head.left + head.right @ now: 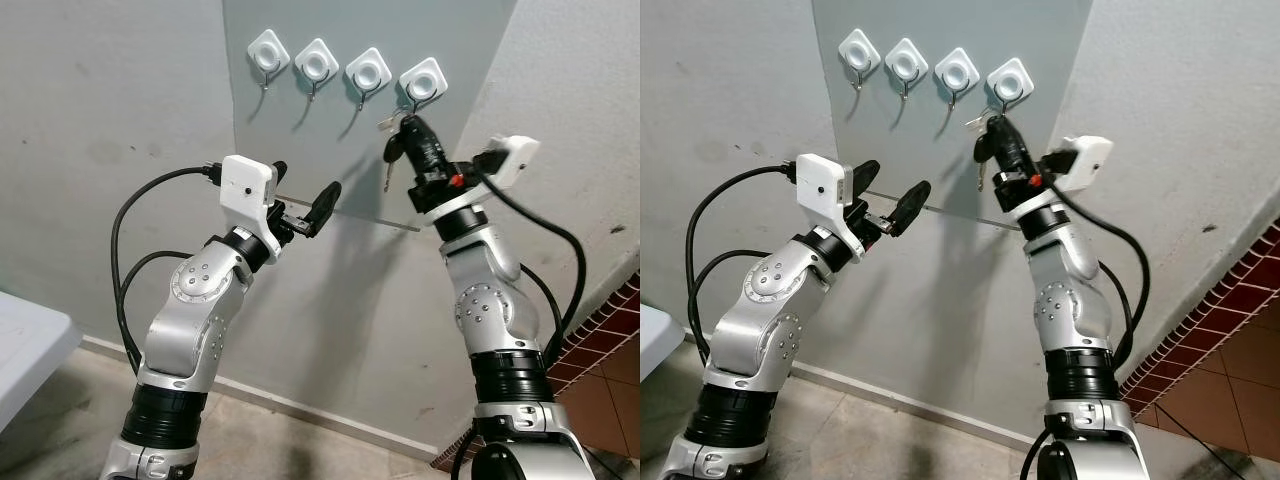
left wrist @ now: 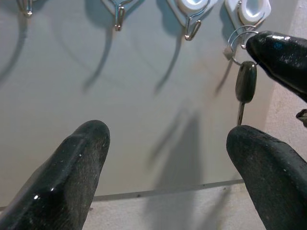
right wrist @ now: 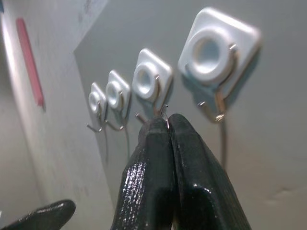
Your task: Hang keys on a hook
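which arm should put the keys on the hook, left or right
Right. The right gripper is shut on the keys just below the rightmost hook. The left gripper is open, holds nothing and sits lower, off toward the robot's left.

The right pincer [image 3: 168, 125] hides only an edge of the thin steel key ring [image 3: 164, 113] between its pressed-together black fingers, so much of the ring pokes out at the tips. In the left wrist view, the picture's edge cuts off the four square white plastic wall hooks [image 2: 192, 19], and the dark-headed metal keys [image 2: 245, 86] are partly covered by the right pincer's fingertip. The pale grey desk [image 1: 25, 345] is cropped to a corner in the left eye view.
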